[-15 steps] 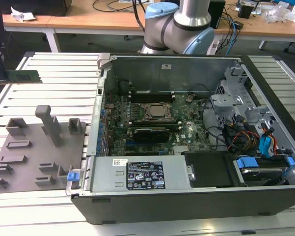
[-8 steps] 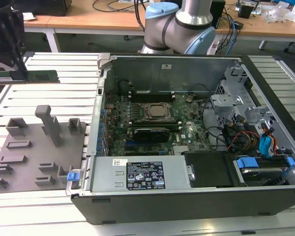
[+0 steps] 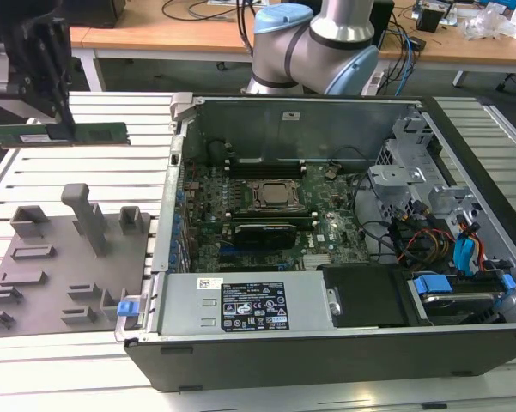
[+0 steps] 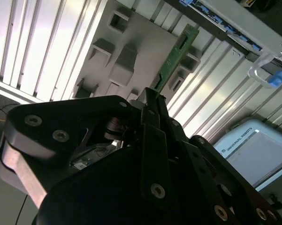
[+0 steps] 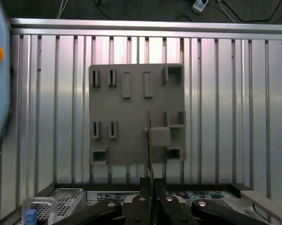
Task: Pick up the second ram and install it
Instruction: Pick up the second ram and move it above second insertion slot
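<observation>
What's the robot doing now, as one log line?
gripper: shut on ram | ram: in air over tray | not yet in case

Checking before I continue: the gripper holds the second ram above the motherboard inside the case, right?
Not quite. The gripper does hold the second ram, but above the grey fixture tray outside the case, not above the motherboard. The exterior view shows it at its left.
</observation>
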Motion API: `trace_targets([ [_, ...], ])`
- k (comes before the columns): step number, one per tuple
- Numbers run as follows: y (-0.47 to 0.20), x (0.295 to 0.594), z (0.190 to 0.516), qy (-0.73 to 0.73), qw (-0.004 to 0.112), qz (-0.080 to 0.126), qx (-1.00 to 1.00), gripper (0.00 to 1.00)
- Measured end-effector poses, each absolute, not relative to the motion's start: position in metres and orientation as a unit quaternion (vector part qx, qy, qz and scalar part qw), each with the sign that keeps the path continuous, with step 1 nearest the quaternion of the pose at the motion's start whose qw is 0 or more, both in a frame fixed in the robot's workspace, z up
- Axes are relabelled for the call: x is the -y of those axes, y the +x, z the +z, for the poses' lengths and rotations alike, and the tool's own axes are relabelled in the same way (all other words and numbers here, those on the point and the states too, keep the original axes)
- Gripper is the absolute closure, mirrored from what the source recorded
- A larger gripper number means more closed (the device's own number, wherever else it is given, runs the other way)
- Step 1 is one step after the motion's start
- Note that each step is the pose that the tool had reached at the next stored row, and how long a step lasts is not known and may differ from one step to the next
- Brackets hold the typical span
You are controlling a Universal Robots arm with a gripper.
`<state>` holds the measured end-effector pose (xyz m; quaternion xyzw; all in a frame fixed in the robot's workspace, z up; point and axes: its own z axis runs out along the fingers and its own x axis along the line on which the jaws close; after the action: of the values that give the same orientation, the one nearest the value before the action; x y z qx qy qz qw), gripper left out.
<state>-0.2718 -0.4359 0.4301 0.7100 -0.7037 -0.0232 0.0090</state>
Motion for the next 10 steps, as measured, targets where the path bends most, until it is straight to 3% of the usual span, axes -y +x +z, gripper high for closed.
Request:
trace_targets([
  [10, -0.223, 0.436, 0.43, 0.71, 0.01, -0.024, 0.704, 0.86],
])
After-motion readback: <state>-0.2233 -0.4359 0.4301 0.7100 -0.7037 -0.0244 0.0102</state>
